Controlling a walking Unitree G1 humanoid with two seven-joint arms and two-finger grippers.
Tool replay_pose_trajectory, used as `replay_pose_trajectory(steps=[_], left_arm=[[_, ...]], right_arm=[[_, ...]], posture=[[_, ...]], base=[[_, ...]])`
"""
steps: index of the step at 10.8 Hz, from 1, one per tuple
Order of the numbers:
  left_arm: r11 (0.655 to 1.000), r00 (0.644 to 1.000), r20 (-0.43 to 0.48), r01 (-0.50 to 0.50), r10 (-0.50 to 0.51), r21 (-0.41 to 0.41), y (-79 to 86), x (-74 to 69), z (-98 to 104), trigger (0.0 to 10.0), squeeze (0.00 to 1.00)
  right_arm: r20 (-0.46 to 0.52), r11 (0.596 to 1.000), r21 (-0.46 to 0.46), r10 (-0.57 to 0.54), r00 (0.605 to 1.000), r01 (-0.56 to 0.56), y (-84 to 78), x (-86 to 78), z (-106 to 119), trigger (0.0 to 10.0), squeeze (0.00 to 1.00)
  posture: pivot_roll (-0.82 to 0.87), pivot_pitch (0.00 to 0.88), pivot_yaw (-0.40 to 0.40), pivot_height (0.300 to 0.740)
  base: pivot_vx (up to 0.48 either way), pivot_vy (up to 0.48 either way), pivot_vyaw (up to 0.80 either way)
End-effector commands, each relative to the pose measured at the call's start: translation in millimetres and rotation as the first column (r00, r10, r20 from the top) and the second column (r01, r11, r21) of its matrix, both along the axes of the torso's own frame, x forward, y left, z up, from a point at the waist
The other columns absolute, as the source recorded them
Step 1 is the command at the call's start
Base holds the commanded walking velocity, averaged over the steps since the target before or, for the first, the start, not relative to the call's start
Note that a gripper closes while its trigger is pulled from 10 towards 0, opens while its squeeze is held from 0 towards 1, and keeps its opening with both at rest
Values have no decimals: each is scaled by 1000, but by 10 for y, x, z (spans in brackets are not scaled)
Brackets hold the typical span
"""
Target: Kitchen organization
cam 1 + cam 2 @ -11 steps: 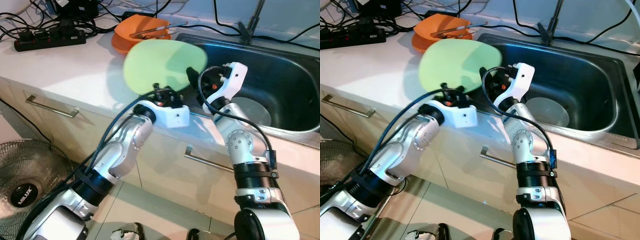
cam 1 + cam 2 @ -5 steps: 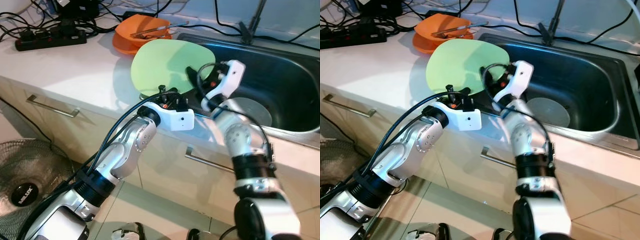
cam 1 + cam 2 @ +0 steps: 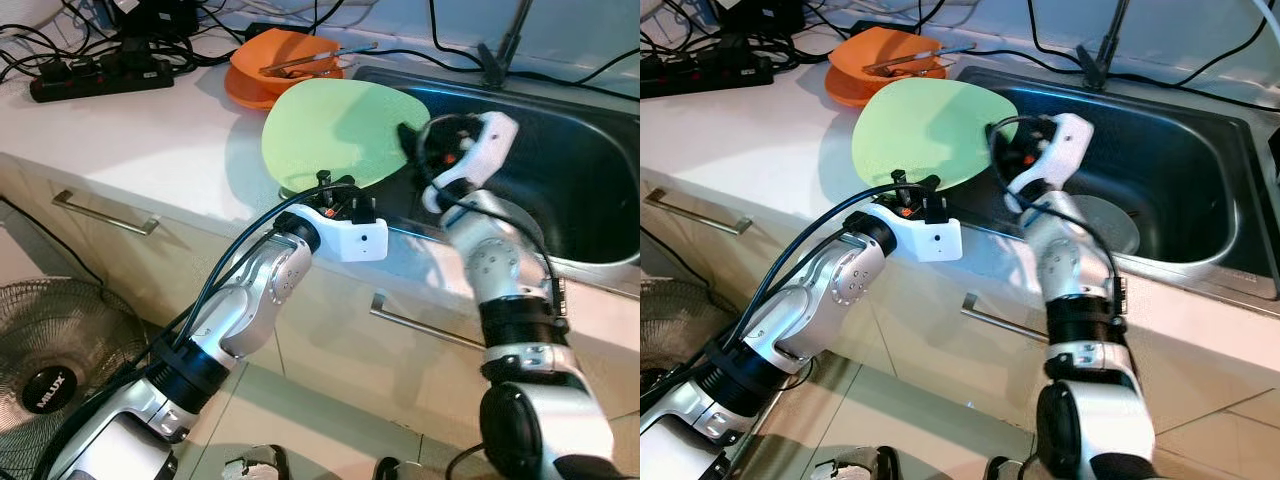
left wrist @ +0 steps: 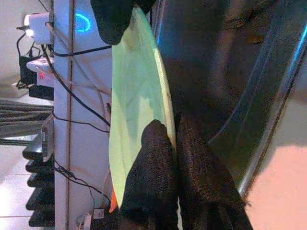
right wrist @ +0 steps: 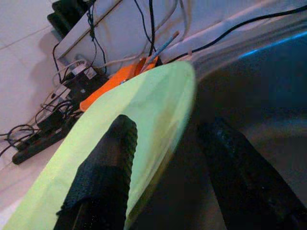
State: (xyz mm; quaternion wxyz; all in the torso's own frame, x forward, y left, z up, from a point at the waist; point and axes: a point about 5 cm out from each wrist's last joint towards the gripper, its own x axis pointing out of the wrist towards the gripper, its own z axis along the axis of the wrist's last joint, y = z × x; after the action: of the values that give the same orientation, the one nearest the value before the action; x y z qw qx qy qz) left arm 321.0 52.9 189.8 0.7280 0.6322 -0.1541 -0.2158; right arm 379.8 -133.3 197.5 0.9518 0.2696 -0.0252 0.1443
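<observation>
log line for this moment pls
left gripper: shut on green plate rim | right gripper: open, fingers astride plate's right edge | plate: tilted over sink edge

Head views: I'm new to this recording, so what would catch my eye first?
The green plate, held tilted over the sink's left edge, stands out most. The left gripper is shut on its near rim, while the right gripper straddles its right edge with fingers open. Behind it, an orange bowl with utensils sits on the counter.
</observation>
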Motion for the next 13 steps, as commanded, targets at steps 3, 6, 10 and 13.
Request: replay_pose_trajectory(steps=[3, 6, 10, 13], left_arm=[[1000, 998, 57, 10, -10, -3, -17, -4, 90, 10000, 0], [1000, 998, 65, 8, -8, 1, -21, -1, 96, 10000, 0], [1000, 998, 67, -2, 2, 4, 1, 0, 88, 10000, 0], [1000, 997, 76, -2, 1, 10, -6, 0, 82, 10000, 0]], right_arm=[[19, 999, 23, 24, 1000, -24, 61, 19, 50, 0, 0], [14, 997, 55, 47, 999, -48, 98, 21, 49, 0, 0], [9, 993, 82, 80, 997, -81, 140, 11, 37, 0, 0], [5, 986, 139, 88, 996, -88, 123, 9, 45, 0, 0]], posture=[[110, 77, 15, 740], [110, 77, 12, 740], [112, 79, 13, 740], [111, 67, 15, 740]], base=[[0, 0, 0], [0, 0, 0], [0, 0, 0], [0, 0, 0]])
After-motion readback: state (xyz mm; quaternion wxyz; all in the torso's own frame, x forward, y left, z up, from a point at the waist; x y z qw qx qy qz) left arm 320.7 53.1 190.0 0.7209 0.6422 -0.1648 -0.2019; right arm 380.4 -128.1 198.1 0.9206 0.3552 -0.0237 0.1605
